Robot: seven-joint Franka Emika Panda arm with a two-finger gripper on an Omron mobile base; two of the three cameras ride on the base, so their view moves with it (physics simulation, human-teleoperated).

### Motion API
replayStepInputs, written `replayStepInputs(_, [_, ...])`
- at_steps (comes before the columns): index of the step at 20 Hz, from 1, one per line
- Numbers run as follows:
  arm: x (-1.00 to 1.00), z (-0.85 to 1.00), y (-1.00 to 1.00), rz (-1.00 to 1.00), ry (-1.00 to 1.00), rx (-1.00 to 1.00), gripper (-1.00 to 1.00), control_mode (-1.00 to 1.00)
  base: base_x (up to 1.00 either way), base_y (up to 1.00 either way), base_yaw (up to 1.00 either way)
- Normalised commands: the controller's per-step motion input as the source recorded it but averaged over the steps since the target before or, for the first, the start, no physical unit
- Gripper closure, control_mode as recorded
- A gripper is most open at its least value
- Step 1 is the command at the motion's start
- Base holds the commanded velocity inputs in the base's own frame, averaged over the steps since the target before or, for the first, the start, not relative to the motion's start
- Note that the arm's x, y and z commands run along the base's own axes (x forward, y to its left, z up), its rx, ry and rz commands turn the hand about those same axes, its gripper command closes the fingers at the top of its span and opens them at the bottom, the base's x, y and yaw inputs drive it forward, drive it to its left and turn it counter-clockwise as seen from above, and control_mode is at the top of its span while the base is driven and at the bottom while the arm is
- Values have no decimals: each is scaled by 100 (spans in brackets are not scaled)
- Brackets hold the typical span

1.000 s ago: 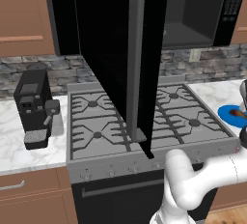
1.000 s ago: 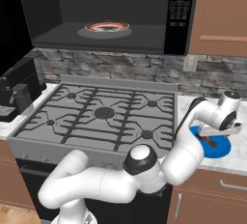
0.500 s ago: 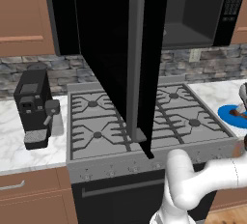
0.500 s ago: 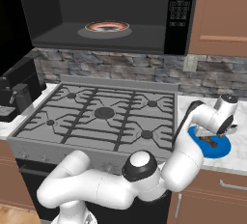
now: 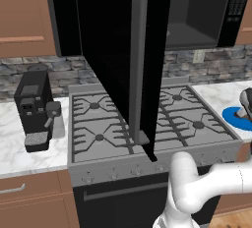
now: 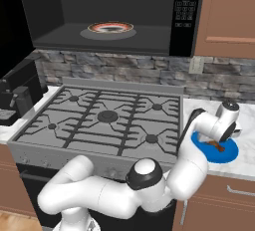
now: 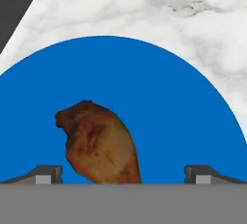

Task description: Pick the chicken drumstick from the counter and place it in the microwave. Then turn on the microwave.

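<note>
A blue plate (image 7: 159, 97) lies flat right of the grey gas stove (image 6: 107, 120), a black coffee machine (image 5: 35, 109) stands left, stone backsplash (image 6: 149, 69) behind.

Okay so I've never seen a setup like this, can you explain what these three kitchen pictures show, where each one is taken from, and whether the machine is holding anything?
It's a white robot arm in a simulated kitchen. Two pictures look forward over the arm from cameras behind it, left and right. The third looks down from its hand. The microwave above the gas stove hangs open, a plate inside. On the marble counter lies a blue plate with a chicken drumstick. The tool hovers open over the drumstick, holding nothing. A coffee machine stands left of the stove.
</note>
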Motion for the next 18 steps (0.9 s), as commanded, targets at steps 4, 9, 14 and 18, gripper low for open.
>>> replayStepInputs(4, [25,-6,0,2,0,-3,-100,-100,0,0,0])
replayStepInputs(9, [17,-9,-1,3,1,-1,-100,-100,0,0,0])
replayStepInputs(14, [4,-13,-5,1,6,-1,-100,-100,0,0,0])
replayStepInputs(18, [0,-20,-3,0,12,0,-100,-100,0,0,0])
